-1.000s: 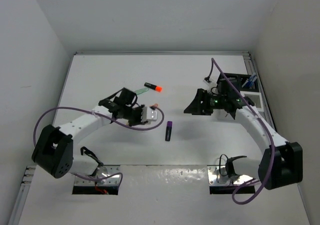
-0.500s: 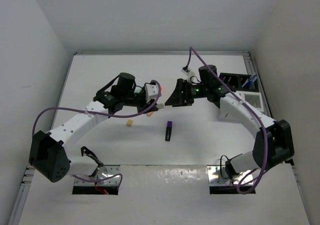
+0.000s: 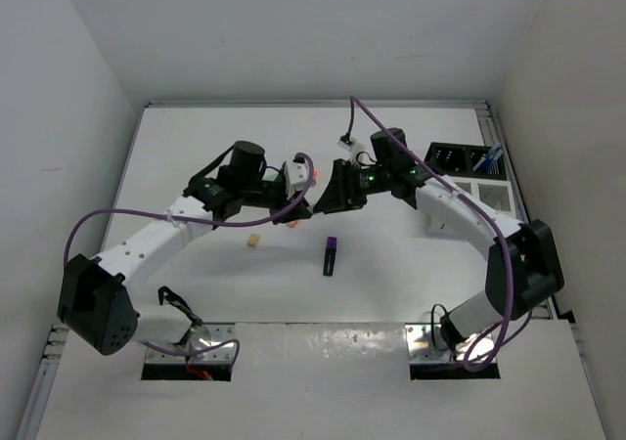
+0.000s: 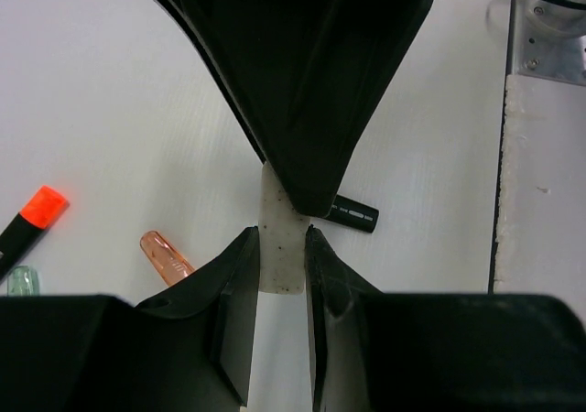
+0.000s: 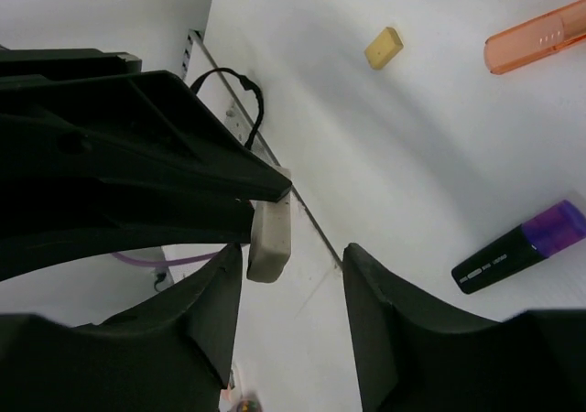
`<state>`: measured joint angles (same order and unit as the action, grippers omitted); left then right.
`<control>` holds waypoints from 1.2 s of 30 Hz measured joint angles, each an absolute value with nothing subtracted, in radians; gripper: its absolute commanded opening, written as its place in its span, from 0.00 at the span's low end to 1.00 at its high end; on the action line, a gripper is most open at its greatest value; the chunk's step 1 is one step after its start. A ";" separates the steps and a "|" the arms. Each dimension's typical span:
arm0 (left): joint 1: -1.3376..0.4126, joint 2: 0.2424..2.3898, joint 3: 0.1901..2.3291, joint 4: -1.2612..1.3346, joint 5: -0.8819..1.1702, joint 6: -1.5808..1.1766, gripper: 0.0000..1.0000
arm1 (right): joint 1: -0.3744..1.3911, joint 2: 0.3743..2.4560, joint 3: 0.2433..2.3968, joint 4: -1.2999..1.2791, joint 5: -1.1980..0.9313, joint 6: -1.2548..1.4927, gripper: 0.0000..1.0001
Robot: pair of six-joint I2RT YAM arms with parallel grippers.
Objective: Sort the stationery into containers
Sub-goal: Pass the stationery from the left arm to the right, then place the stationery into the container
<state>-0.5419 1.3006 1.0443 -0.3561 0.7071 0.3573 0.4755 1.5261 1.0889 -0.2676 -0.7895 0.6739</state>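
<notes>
My left gripper [image 3: 305, 194] is shut on a small whitish eraser [image 4: 281, 247] and holds it above the table. My right gripper [image 3: 325, 199] meets it tip to tip. In the right wrist view my right gripper [image 5: 293, 256] is open, and the eraser [image 5: 270, 233] stands just inside its left finger, with a gap to the other. On the table lie a purple-black highlighter [image 3: 332, 255], a beige eraser [image 3: 252, 241] and an orange highlighter [image 5: 536, 37]. An orange-tipped black highlighter [image 4: 32, 218] shows in the left wrist view.
The black organiser [image 3: 460, 158], with blue pens [image 3: 492, 156] in it, and the white slatted box [image 3: 489, 198] stand at the right edge. White walls close in the table at left, back and right. Purple cables loop over both arms.
My left arm rose and moved up-right with the eraser. My right arm swung left from the organiser until its open fingers met the left gripper. The beige eraser on the table came into view.
</notes>
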 measured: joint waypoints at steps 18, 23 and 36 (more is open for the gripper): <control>-0.484 1.305 1.044 -0.336 0.615 0.284 0.79 | 0.419 1.534 1.137 -0.276 -0.789 0.617 0.00; -0.320 1.305 1.044 -0.337 0.488 0.233 0.98 | 0.145 1.513 1.234 -0.416 -0.707 0.425 0.00; -0.200 1.340 1.024 -0.423 0.339 0.244 1.00 | -0.246 1.715 1.506 -0.613 -0.380 0.013 0.00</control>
